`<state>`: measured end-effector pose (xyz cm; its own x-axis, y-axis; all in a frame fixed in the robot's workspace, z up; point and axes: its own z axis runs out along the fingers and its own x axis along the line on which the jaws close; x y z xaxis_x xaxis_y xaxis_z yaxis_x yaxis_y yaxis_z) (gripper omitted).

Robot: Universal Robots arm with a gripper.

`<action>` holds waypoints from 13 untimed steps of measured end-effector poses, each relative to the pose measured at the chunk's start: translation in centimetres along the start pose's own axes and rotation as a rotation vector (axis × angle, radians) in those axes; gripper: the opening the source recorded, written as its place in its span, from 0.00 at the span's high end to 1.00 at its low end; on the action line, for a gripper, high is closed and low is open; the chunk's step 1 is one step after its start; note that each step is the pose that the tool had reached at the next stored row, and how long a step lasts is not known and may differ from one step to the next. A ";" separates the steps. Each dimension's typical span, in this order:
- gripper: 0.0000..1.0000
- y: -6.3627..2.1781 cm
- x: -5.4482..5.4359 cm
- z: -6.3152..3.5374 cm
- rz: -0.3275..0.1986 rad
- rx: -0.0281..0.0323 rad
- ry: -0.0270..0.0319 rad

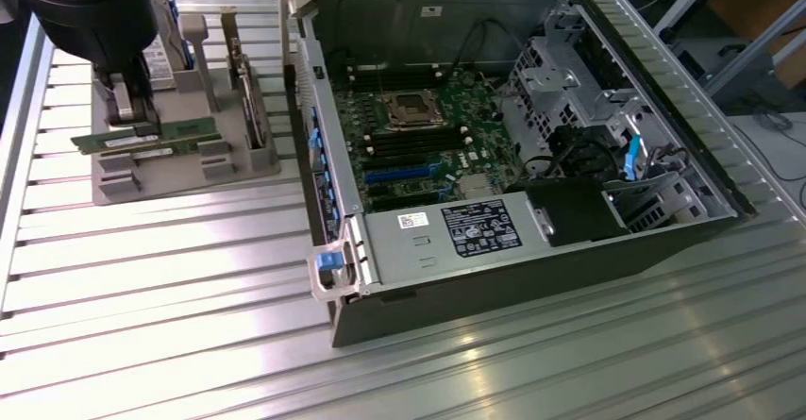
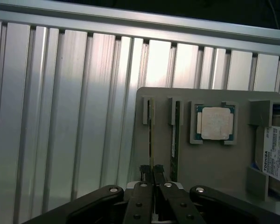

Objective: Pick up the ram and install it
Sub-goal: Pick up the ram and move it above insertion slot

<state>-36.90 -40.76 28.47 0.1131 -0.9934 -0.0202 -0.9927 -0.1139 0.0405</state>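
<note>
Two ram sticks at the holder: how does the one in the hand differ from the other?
The gripped ram sits pinched between the fingers of the hand; the free ram has nothing touching it. The gripped ram is held above the slot nearer the holder's edge; the free ram stands next to the processor. Both are thin green sticks, on edge and parallel, but only the free one is in the grey holder.

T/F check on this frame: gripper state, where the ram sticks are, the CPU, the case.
1. The gripper is shut on a ram stick lifted above the gray holder. True.
2. That stick is seated in a motherboard slot. False: it is held above the holder, higher than the other stick.
3. A processor chip lies in the holder. True.
4. The computer case is closed. False: the case is open, motherboard exposed.
</note>
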 end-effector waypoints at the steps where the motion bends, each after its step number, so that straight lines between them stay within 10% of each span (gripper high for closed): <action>1: 0.88 0.00 0.0 -0.06 0.000 -0.0001 0.0001; 13: 0.88 0.02 0.0 -0.55 0.000 -0.0001 0.0001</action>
<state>-36.90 -40.76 29.02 0.1131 -0.9934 -0.0201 -0.9927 -0.1139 0.0406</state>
